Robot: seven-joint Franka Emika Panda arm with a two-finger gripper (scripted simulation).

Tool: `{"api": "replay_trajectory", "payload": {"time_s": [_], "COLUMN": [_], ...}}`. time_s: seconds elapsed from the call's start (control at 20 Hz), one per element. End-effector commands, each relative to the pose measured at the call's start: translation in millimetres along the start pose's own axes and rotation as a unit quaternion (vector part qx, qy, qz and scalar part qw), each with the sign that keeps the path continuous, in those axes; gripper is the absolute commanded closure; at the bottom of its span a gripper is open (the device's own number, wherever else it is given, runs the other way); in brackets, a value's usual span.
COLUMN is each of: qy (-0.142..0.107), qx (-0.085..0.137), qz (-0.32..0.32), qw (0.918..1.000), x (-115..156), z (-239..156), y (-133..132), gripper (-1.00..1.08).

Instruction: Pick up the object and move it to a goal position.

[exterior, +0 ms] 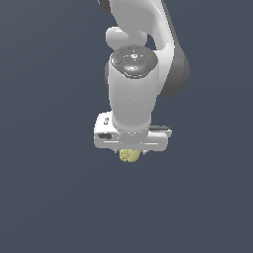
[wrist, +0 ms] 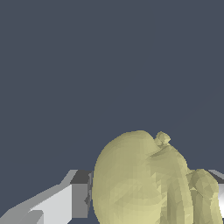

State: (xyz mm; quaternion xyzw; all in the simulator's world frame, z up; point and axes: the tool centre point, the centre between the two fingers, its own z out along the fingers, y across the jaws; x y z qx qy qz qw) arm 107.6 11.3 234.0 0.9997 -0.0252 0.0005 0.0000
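Object: pale yellow lumpy ball [exterior: 129, 155], directly under the white gripper [exterior: 131, 150] and between its fingers [wrist: 65, 199].
Claw state: fingers sit close on either side of the ball; actual pinch cannot be told.
Reason for placement: ball centred in the claw, judged ready for carrying to the goal.
Surroundings: plain dark grey ground [exterior: 49, 197].
Obstructions: none visible; goal position unmarked.

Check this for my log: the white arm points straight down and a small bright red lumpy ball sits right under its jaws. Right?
Not quite. The ball is pale yellow, not red; the wrist view shows its colour and lumpy shape most clearly. The rest holds: the white arm points down with the ball directly beneath its jaws.
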Motion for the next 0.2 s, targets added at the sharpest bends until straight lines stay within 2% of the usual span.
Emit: {"api": "replay_trajectory", "payload": {"time_s": [0.0, 0.15], "qy": [-0.001, -0.001], "qx": [0.000, 0.000], "qz": [0.000, 0.000], "qw": [1.0000, 1.0000], "x": [1.7, 2.4], "z": [-3.5, -4.0], "y": [0.9, 1.0], "gripper": [1.08, 1.08]}}
